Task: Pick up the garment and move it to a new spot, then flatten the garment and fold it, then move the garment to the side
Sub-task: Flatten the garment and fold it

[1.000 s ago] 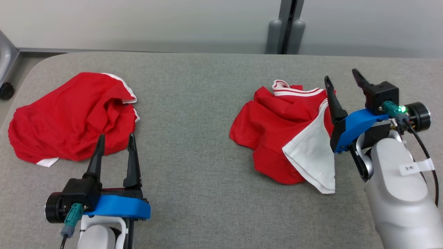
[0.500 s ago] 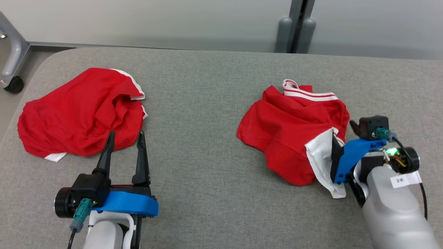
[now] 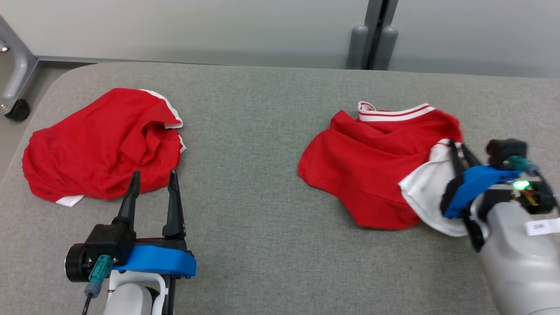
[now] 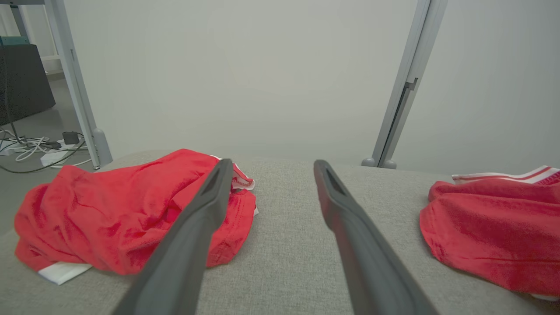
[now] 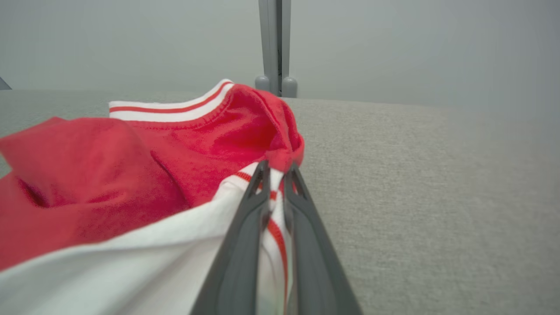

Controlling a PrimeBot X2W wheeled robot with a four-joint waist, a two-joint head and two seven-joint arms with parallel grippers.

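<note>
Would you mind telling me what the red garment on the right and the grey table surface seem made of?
The red garment with white striped trim looks like soft knit fabric, perhaps cotton jersey: matte, loosely creased. The grey table surface looks like woven upholstery cloth: matte, with flecked weave.
</note>
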